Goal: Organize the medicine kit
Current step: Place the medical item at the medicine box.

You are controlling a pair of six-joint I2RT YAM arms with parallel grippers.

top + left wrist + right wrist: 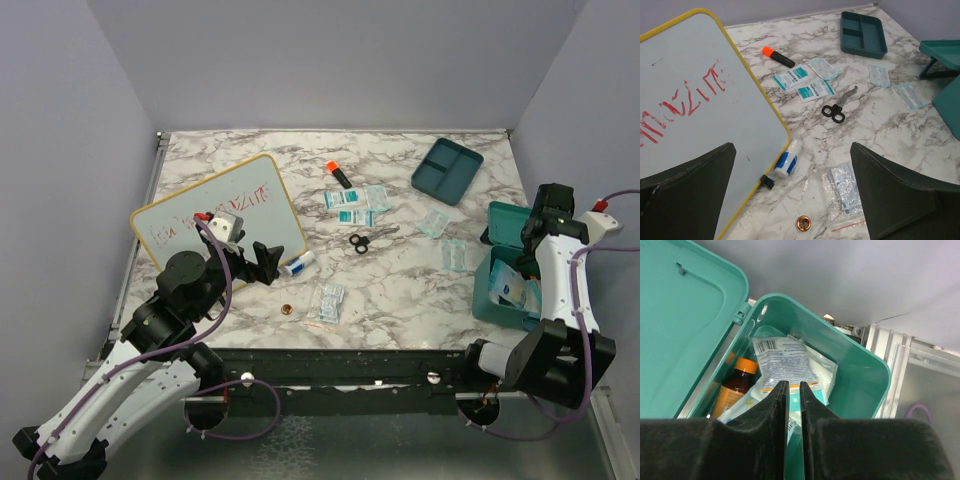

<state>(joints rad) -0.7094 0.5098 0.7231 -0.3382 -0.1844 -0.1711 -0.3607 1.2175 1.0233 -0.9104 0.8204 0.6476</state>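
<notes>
Marble-patterned bench (400, 290) carries a yellow-framed whiteboard (215, 215) at its left. The teal medicine kit case (487, 290) stands open at the right edge with its lid raised, and its divided tray (447, 170) lies apart near the far right corner. The right arm folds over the case. The right hand (793, 384) points down into it, fingers a narrow slit apart with nothing seen between them. The left hand (267, 262) hovers by the whiteboard's near corner, fingers spread wide. Packets (785, 362) and a brown bottle (735, 385) fill the case. Black scissors (360, 243) lie mid-bench.
</notes>
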